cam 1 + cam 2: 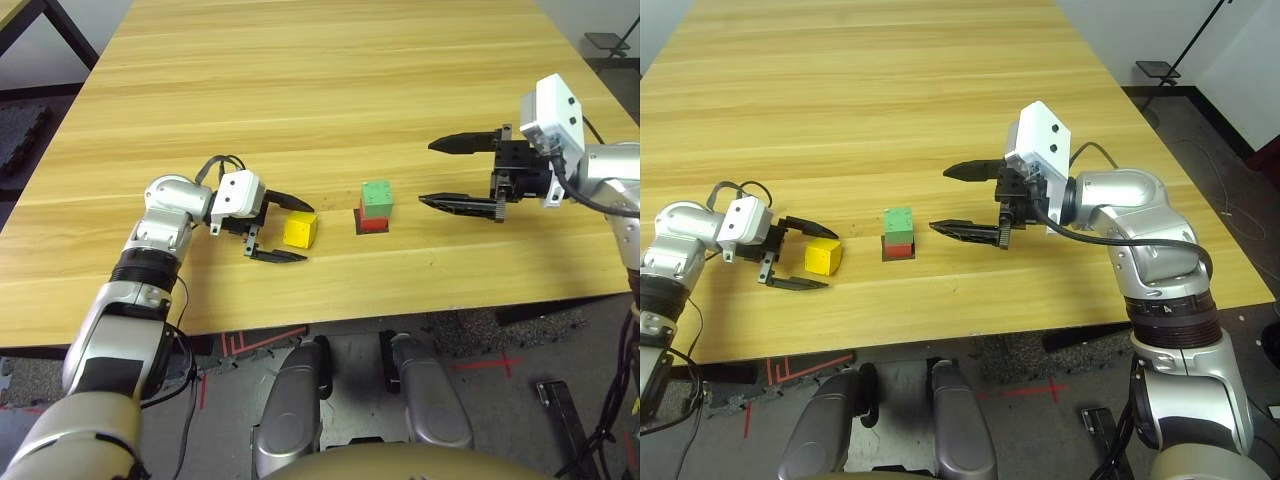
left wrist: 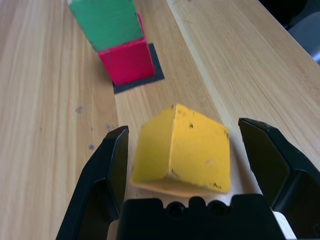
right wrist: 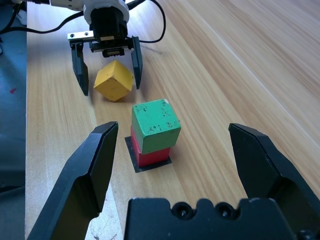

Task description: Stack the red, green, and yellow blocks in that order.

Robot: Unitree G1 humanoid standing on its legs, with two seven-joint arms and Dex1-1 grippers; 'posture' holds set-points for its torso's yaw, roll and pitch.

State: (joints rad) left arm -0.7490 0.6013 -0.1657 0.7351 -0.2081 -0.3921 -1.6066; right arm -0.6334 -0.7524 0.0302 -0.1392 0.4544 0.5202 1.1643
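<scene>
Two finger pairs wide apart | yellow block [image 2: 187, 150] between left fingers [image 2: 112, 170] (red's patch [image 2: 157, 67] peeks out)

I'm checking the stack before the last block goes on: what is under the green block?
The red block sits directly under the green block, on the black patch. The red block's top is covered and can't be seen.

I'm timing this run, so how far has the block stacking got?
Two of three look stacked: the small green cube sits on the small red cube, above the flat black square patch. Nothing is gripped yet, but the left gripper's open fingers stand either side of the small yellow cube. Left: gripping yellow and setting it on green.
</scene>
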